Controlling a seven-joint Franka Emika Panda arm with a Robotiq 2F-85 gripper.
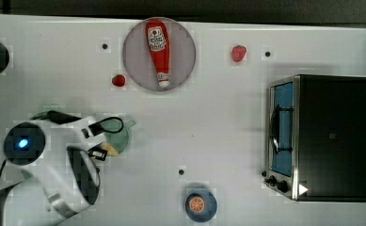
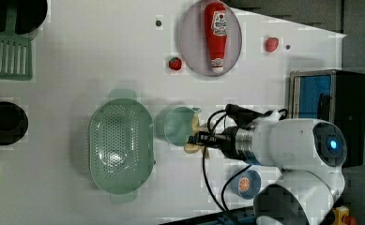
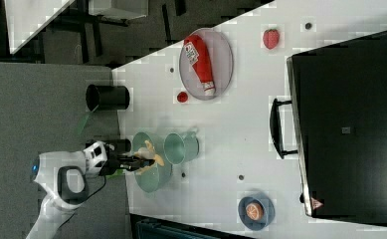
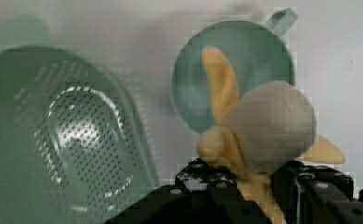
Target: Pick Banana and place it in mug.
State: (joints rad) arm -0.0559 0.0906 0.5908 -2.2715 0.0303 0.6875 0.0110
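The pale yellow banana (image 4: 258, 126) is clamped in my gripper (image 4: 254, 186), lifted off the table with its peel lobes spreading out. In the left view the banana (image 2: 194, 140) hangs at the rim of the teal mug (image 2: 178, 125), on the side toward my gripper (image 2: 200, 139). In the top view the banana (image 1: 110, 149) pokes out beside the mug (image 1: 122, 136), which my arm partly covers. The right view puts the banana (image 3: 148, 157) over the colander, a little short of the mug (image 3: 181, 148). In the wrist view the mug (image 4: 235, 84) stands open-topped behind the fruit.
The pale green colander (image 2: 120, 146) stands right beside the mug. A ketchup bottle (image 1: 158, 52) lies on a grey plate (image 1: 185, 56) between two strawberries (image 1: 118, 80) (image 1: 238, 53). A blue dish (image 1: 211, 207) holds an orange slice. A toaster oven (image 1: 331, 136) fills the top view's right.
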